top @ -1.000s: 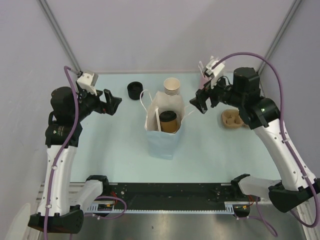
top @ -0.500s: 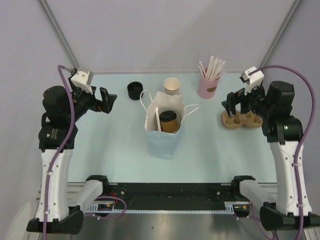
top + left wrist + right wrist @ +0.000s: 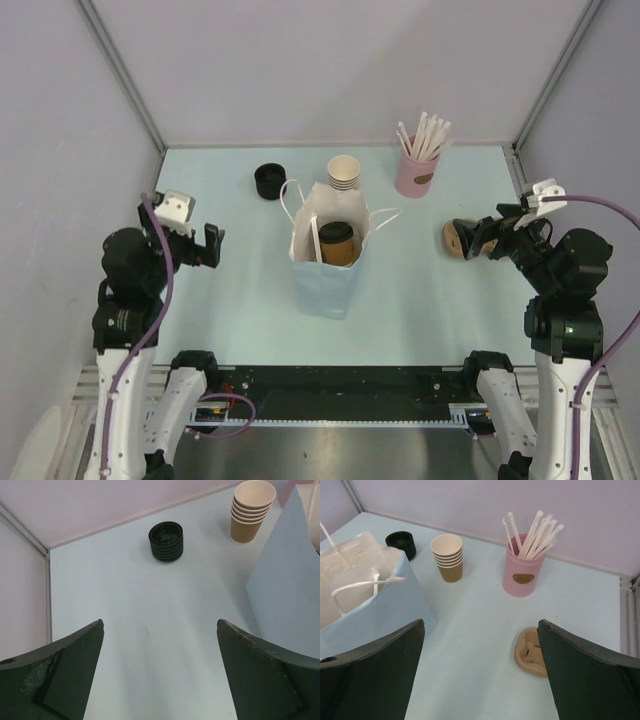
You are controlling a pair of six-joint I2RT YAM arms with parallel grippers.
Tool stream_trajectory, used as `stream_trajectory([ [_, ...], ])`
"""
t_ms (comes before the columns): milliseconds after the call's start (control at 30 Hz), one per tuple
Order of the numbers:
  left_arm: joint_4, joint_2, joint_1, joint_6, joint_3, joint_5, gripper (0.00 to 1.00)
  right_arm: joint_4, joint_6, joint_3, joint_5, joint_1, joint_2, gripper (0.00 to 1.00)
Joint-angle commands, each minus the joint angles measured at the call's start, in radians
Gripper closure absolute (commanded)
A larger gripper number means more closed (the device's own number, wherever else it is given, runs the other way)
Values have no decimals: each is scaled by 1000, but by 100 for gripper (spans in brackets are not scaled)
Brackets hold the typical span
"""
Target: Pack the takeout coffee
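Top view: left arm [image 3: 128, 300] is folded upright over its base, wrist about level, aimed away and slightly right. The left gripper [image 3: 211, 246] has its jaws spread wide with nothing between them; its dark fingers [image 3: 65, 672] fill the lower corners of the left wrist view.

The right arm [image 3: 562, 300] mirrors this pose, wrist aimed left and away. The right gripper [image 3: 478, 238] is likewise spread wide and empty, fingers [image 3: 370, 675] at both lower corners.

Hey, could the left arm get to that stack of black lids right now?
Probably yes. The left gripper is open and empty, with only bare table between it and the stack of black lids; the paper bag stands aside.
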Motion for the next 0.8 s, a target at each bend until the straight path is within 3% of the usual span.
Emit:
stream_trajectory([
  [0, 138, -139, 6, -64, -102, 47, 0, 93, 79, -30, -52, -25, -40, 0],
  [133, 167, -252, 6, -54, -154, 47, 0, 111, 120, -30, -21, -33, -53, 0],
  [400, 141, -239, 8, -32, -55, -92, 1, 174, 197, -7, 118, -31, -35, 0],
  [767, -18, -160, 8, 39, 328, -221, 0, -76, 131, 489, 215, 16, 79, 0],
])
